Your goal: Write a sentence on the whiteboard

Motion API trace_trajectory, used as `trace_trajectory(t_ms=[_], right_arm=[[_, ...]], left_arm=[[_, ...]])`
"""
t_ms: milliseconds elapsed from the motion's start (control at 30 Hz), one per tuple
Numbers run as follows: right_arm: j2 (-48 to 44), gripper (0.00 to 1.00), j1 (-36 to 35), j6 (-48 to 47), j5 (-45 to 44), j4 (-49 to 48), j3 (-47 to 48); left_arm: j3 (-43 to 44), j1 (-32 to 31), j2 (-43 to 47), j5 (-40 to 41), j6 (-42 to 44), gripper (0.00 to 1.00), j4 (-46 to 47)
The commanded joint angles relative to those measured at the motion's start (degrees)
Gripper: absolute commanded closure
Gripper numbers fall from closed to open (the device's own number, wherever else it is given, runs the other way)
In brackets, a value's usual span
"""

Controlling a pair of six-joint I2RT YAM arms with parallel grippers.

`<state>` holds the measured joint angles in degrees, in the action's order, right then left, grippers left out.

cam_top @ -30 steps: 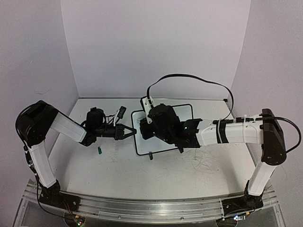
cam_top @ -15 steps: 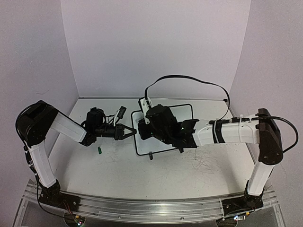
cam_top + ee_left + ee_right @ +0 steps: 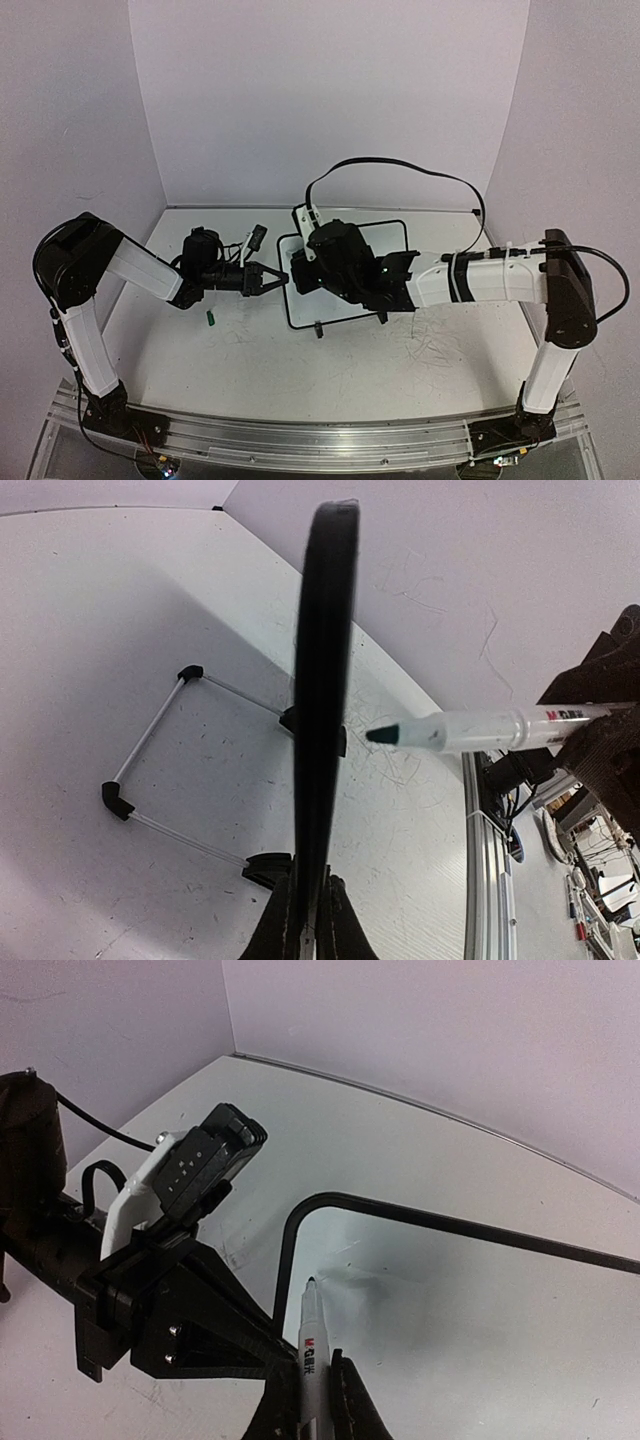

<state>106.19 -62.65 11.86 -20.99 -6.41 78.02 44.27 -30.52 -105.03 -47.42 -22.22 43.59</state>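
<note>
The whiteboard [image 3: 300, 305] stands tilted at mid-table, white with a thin black border, partly hidden under my right arm. My left gripper [image 3: 280, 277] is shut on its left edge; in the left wrist view the board [image 3: 322, 680] shows edge-on between the closed jaws [image 3: 305, 920]. My right gripper [image 3: 308, 1400] is shut on a white marker [image 3: 308, 1335]. The marker's green tip [image 3: 385, 736] sits at the board face [image 3: 450, 1310], just inside the top-left corner. No sentence shows on the board surface that is in view.
A small green marker cap [image 3: 211, 318] lies on the table left of the board. The board's wire stand and black clip feet [image 3: 118, 800] rest on the table behind it. Faint scribble marks [image 3: 435, 345] cover the table at front right. Walls close three sides.
My right arm has shifted a little to the left, carrying the marker toward the board's left end. The left gripper and the board have stayed put.
</note>
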Motion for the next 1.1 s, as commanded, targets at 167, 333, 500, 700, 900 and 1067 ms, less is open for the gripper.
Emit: trace_trajectory(t_ms=[167,333,500,700,900,1067], right_arm=[[1.4,1.0,0.7,1.0,-1.2,-1.2,2.0],[1.6,1.0,0.8,1.2,-1.7,-1.0,2.1],[1.7,1.0,1.0,1.6,-2.2,-0.7,2.1],[1.6,1.0,1.2,2.0,-3.0,-0.2,2.1],[1.3,1.0,1.3,2.8,-4.0,0.4,1.8],[0.4,1.0,1.5,3.4,-5.2,0.6,0.9]], left_arm=[[0.3,-0.9,0.7,-0.4,0.9,1.0,0.8],[0.2,-0.9,0.6,-0.4,1.0,1.0,0.7],[0.2,-1.0,0.7,-0.5,1.0,1.0,0.7],[0.2,-1.0,0.7,-0.4,1.1,1.0,0.7],[0.3,-1.1,0.6,-0.3,1.2,1.0,0.7],[0.3,-1.1,0.5,-0.3,1.1,1.0,0.7]])
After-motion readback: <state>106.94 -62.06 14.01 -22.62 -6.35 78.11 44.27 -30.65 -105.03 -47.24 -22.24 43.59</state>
